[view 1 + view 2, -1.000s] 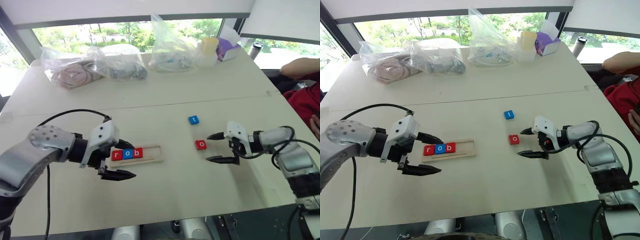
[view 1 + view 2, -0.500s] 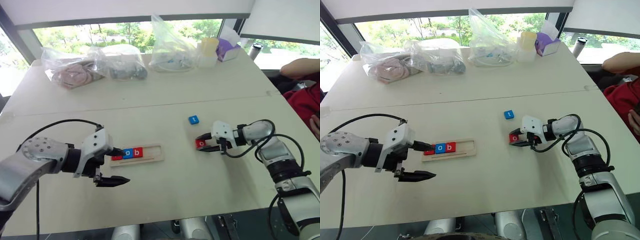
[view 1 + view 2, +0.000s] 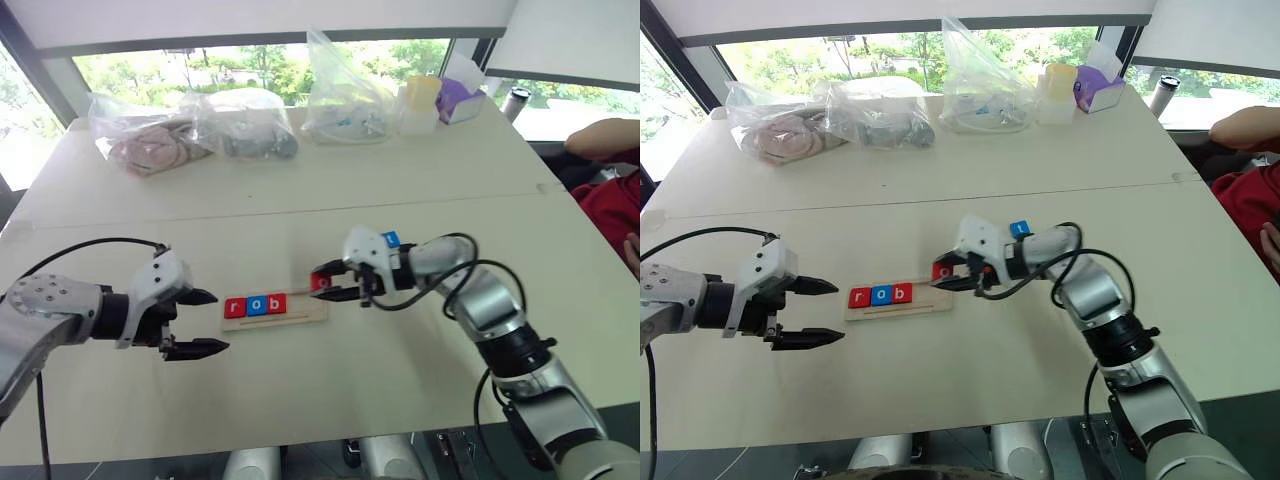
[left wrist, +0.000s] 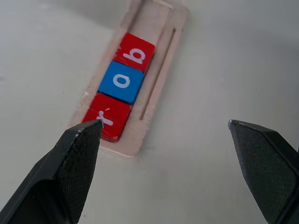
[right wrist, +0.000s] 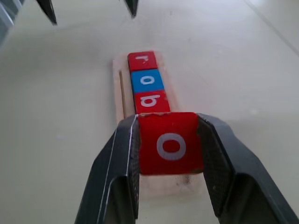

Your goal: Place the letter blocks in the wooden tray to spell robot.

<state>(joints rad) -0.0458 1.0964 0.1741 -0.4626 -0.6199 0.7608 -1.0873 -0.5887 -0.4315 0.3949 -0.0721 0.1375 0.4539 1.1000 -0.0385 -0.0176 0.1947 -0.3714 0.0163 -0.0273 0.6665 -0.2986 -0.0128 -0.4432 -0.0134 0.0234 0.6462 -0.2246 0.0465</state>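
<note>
Red o tile (image 5: 170, 142) clamped in my right pincer (image 3: 322, 283), hanging over empty end of tray (image 3: 312, 311), just past b.

Risks: I drop tile tilted, edge lands on tray rim; or it nudges b tile (image 4: 136, 55), shoving row.

Left pincer (image 3: 201, 322) jaws apart, holding nothing, beside tray's r end.

Count: three tiles seated (r, o, b), one in grip, blue t tile (image 3: 391, 239) on desk (image 3: 400, 370) behind right pincer. One tray.

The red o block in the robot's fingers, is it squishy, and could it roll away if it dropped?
Probably not squishy: the red o block keeps straight edges while the right gripper squeezes it. It likely won't roll either, being flat and square like the tiles lying in the wooden tray. It seems light, since two thin fingers carry it.
</note>
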